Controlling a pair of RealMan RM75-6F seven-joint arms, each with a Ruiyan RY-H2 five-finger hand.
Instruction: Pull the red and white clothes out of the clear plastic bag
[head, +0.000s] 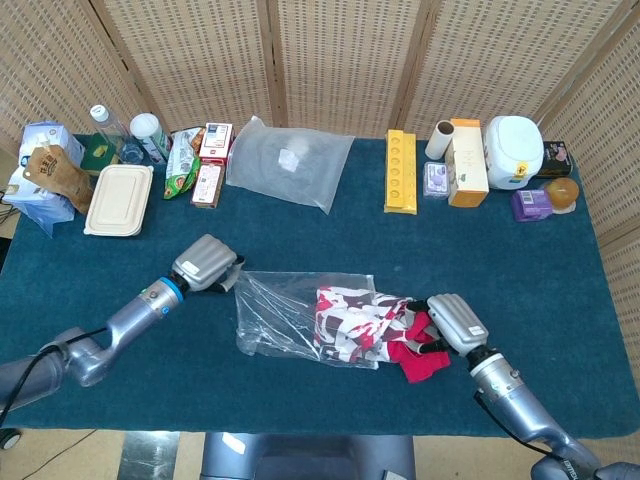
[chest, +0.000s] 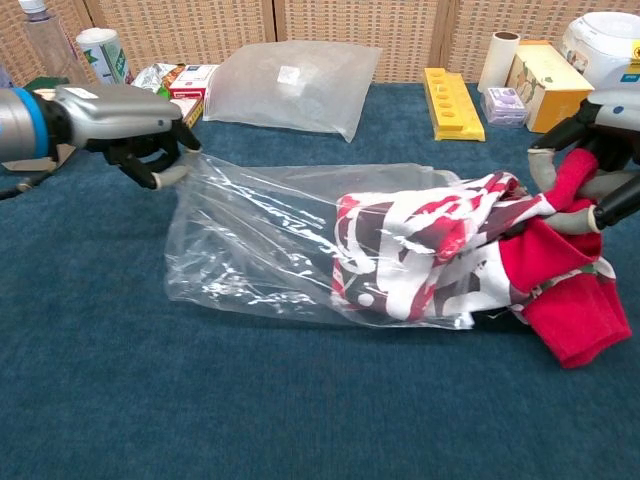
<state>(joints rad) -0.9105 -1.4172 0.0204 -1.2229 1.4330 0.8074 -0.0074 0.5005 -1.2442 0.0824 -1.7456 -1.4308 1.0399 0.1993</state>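
Observation:
The clear plastic bag (head: 285, 312) (chest: 255, 245) lies stretched out on the blue table. My left hand (head: 207, 265) (chest: 130, 120) pinches its closed left corner. The red and white clothes (head: 358, 325) (chest: 430, 250) fill only the bag's right half, and a red part (head: 412, 358) (chest: 565, 300) sticks out of the open mouth onto the cloth. My right hand (head: 452, 322) (chest: 590, 170) grips that red end at the bag's mouth. The bag's left half is empty and flat.
Along the far edge stand a white padded pouch (head: 289, 160), a food container (head: 119, 199), snack packs (head: 207, 170), bottles (head: 147, 135), a yellow rack (head: 400, 171), boxes (head: 466, 162) and a white appliance (head: 514, 150). Wicker screens close off the back.

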